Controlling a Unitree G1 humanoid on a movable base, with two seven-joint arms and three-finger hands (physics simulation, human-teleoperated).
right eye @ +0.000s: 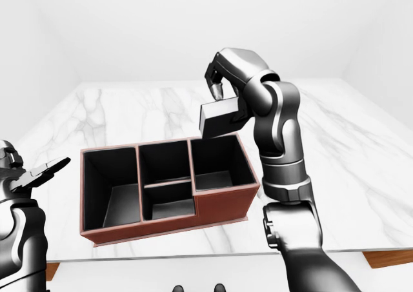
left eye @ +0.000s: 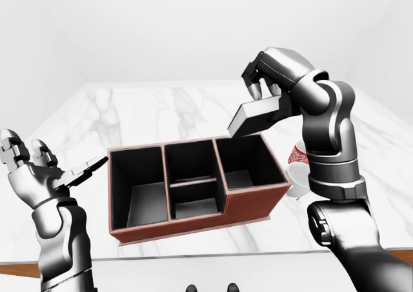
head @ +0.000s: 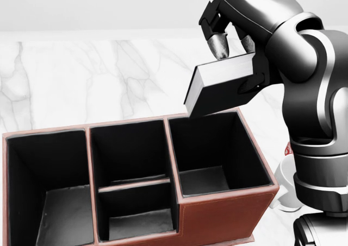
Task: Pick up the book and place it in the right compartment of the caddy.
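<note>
My right hand [head: 234, 50] is shut on a dark grey book [head: 220, 91] with pale page edges. It holds the book tilted, just above the top edge of the right compartment [head: 217, 153] of the red-brown caddy [head: 223, 219], not touching it. The caddy has black walls inside, a wide left compartment, a split middle one and the right one, which shows nothing inside. My left hand [left eye: 48, 169] is open and empty, at the left of the left-eye view, apart from the caddy [left eye: 193, 182].
The caddy stands on a white marble table [left eye: 161, 111]. A white cup with a red pattern [left eye: 298, 169] lies right of the caddy, partly behind my right arm. A wooden table edge [right eye: 387, 258] shows at the bottom.
</note>
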